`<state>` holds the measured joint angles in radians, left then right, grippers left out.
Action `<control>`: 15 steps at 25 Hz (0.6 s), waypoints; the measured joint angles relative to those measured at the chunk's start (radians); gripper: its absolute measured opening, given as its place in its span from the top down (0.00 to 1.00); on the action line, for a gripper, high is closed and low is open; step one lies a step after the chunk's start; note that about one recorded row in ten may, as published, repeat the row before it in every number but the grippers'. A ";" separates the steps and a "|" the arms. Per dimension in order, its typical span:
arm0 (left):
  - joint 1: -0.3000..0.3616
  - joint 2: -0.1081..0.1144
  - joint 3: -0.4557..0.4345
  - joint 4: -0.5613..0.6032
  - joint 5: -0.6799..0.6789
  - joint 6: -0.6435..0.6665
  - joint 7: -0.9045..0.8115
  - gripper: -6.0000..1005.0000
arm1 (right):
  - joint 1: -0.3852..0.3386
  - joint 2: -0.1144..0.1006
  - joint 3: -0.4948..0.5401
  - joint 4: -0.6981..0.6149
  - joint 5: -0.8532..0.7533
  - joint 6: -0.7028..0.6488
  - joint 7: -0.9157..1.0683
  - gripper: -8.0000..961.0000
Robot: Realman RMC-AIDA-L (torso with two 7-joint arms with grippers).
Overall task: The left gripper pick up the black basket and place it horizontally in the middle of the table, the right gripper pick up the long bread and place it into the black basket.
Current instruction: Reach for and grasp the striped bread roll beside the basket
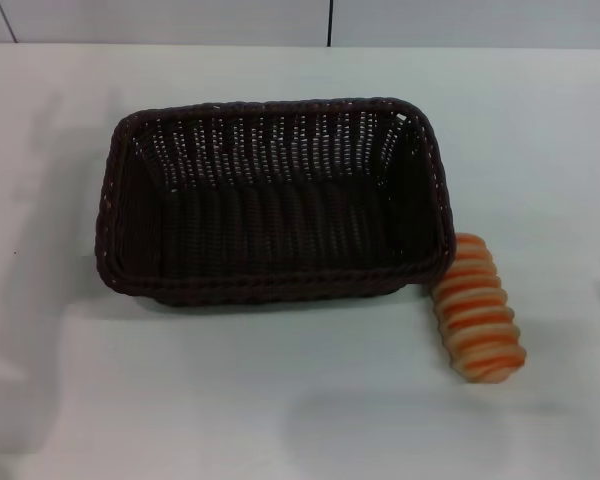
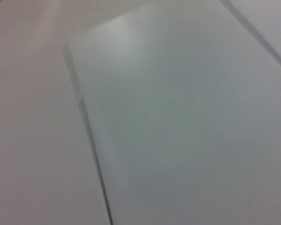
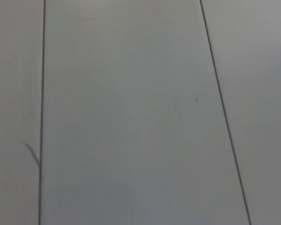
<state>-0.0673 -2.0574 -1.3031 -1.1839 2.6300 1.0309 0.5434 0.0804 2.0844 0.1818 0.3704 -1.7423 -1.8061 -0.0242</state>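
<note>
The black basket (image 1: 270,200) sits lengthwise across the middle of the white table (image 1: 180,400), its open top facing up and nothing inside it. The long bread (image 1: 477,308) lies on the tabletop just off the basket's near right corner, close against the rim, its striped length running toward the near edge. Neither the left gripper nor the right gripper appears in any view, so their position relative to basket and bread cannot be told, but both are open; both wrist cameras show only pale panelled surfaces.

A bare test bench: plain white table (image 1: 280,400) against pale seamed panels (image 1: 180,20).
</note>
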 joint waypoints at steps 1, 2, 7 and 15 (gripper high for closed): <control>-0.010 -0.003 -0.034 0.153 0.045 0.077 -0.159 0.21 | -0.002 0.000 -0.009 0.000 -0.001 0.000 0.000 0.16; -0.010 -0.003 -0.034 0.153 0.045 0.077 -0.159 0.21 | -0.002 0.000 -0.009 0.000 -0.001 0.000 0.000 0.16; -0.091 -0.009 -0.068 0.519 0.045 0.195 -0.303 0.21 | -0.004 0.000 -0.048 0.003 -0.002 -0.004 -0.001 0.16; -0.143 -0.012 -0.088 0.757 0.030 0.219 -0.380 0.21 | -0.018 0.003 -0.122 0.011 0.000 0.024 -0.003 0.16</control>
<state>-0.2106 -2.0693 -1.3907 -0.4272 2.6598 1.2503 0.1637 0.0628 2.0874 0.0599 0.3812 -1.7427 -1.7825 -0.0270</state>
